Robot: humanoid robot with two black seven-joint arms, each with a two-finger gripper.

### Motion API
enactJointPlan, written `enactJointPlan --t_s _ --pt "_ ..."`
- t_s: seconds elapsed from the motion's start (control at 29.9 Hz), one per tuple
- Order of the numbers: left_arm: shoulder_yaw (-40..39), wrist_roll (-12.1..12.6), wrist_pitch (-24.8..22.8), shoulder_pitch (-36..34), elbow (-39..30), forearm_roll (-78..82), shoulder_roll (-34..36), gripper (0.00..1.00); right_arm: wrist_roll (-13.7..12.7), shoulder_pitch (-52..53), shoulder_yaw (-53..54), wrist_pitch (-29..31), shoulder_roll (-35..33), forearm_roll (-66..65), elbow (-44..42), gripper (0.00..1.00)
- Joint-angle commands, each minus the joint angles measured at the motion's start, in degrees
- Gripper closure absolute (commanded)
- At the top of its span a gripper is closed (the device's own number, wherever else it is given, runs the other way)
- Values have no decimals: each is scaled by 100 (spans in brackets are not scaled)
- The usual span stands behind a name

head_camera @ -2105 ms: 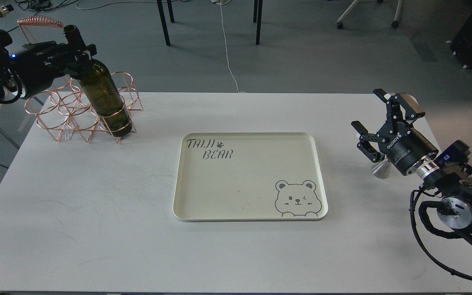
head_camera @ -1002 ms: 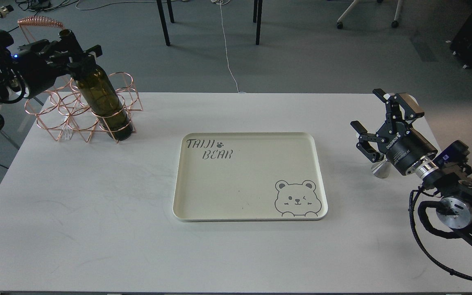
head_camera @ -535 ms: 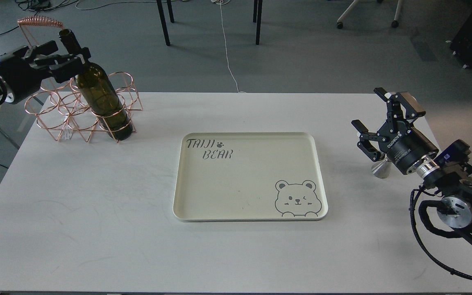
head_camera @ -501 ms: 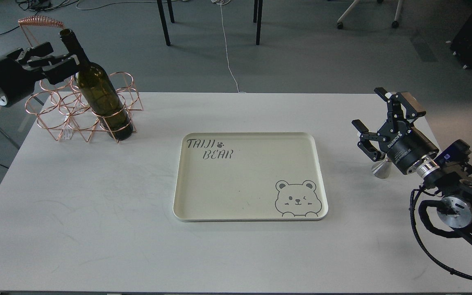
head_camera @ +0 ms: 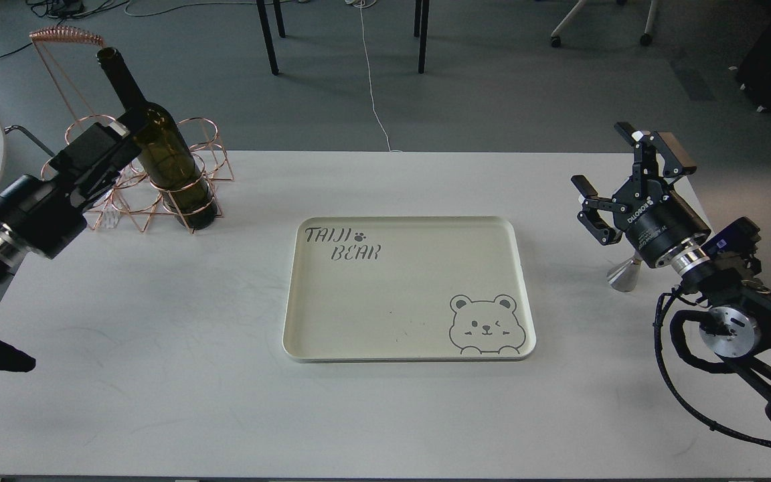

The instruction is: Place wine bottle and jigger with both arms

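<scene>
- The wine bottle (head_camera: 166, 161) stands tilted in a front ring of the copper wire rack (head_camera: 188, 177) at the far left of the bench (head_camera: 158, 348); its neck leans up and to the left, and its base shows through the wires.
- The left gripper (head_camera: 114, 144) sits just beside the bottle's left shoulder, seen end-on and dark; I cannot tell whether its fingers are spread or pressed together, or whether they touch the glass.
- The left arm hides part of the rack's left side, and the arm itself runs off the left edge.
- The jigger (head_camera: 623, 274) stands on the bench near the right edge; only its lower cone shows, the upper part hidden behind the right arm's wrist.
- The right gripper (head_camera: 616, 177) hovers above and behind the jigger with its fingers (head_camera: 589, 201) spread wide, holding nothing.
- Between the two, the cream tray (head_camera: 399, 294) lies flat mid-bench, printed with "TAIJI BEAR" and a bear face.
- The right arm's lower links and cables are cut off at the right edge.
</scene>
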Motion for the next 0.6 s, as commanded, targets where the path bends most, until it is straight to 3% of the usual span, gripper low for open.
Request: enactJointPlan --t_s 0.0,0.03,0.13,0.27,0.47,0.57 --pt "-65 -1 66 44 -53 -335 -814 2 0 4 80 -1 215 26 -87 1" --pt "-65 -1 84 52 -27 -353 -1034 2 0 -23 115 -1 224 26 -79 1" --pt "-161 416 58 17 235 -371 -1719 2 0 -32 150 16 321 35 -35 1" --pt "-258 742 49 -53 947 -362 -2300 2 0 -49 150 16 409 26 -52 1" --pt "-267 742 23 -369 1906 -388 -2724 2 0 -207 106 51 479 35 -17 1" --pt "-276 742 14 -457 1986 -563 -2741 2 0 -216 106 86 497 26 -8 1"
